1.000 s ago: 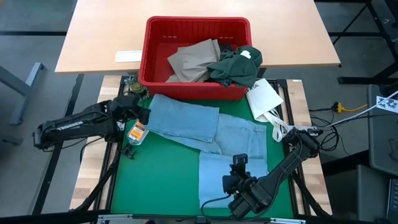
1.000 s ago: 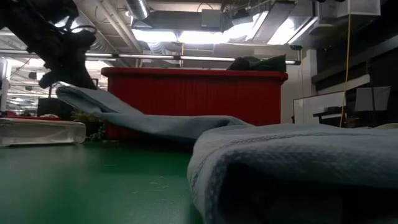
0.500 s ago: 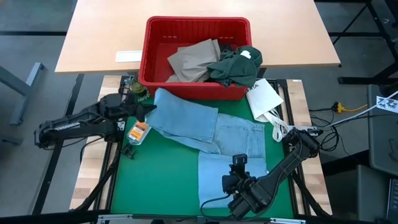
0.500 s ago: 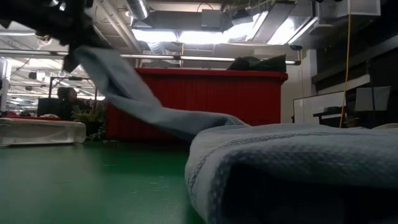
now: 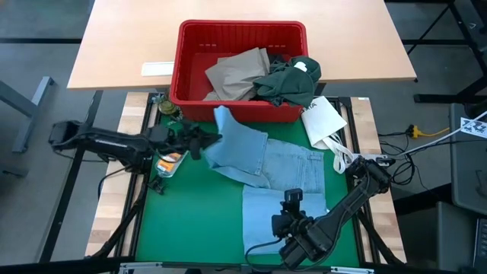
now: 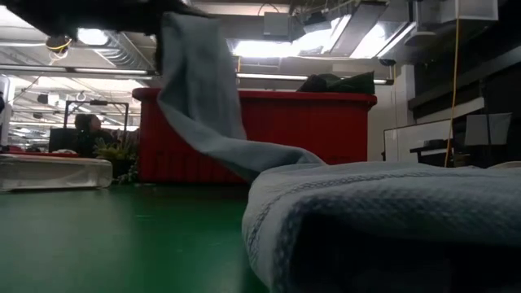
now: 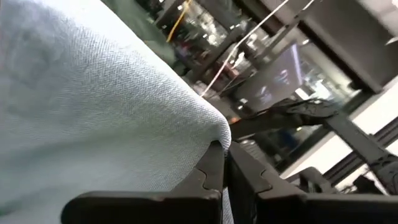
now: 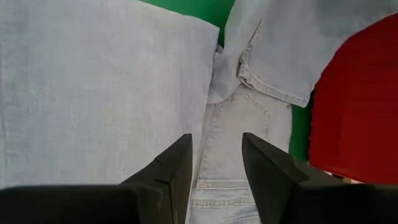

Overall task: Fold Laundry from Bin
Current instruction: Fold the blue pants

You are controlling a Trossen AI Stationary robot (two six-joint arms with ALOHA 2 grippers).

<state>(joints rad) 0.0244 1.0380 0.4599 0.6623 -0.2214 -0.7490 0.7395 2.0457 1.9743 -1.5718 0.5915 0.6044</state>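
Bright ceiling lights [image 6: 269, 45] glare in the low view, whose near cloth [image 6: 383, 220] is blurred.

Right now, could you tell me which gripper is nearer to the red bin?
Left. The left gripper holds up the light blue garment just in front of the bin; the right gripper sits farther from the bin over the garment's folded end.

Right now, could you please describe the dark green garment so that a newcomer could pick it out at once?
Start at the red basket at the far side of the table. The dark green garment is bunched in its right-hand end, spilling over the front rim. Its tan neighbour lies inside the basket, and the light blue jeans lie out on the green mat.
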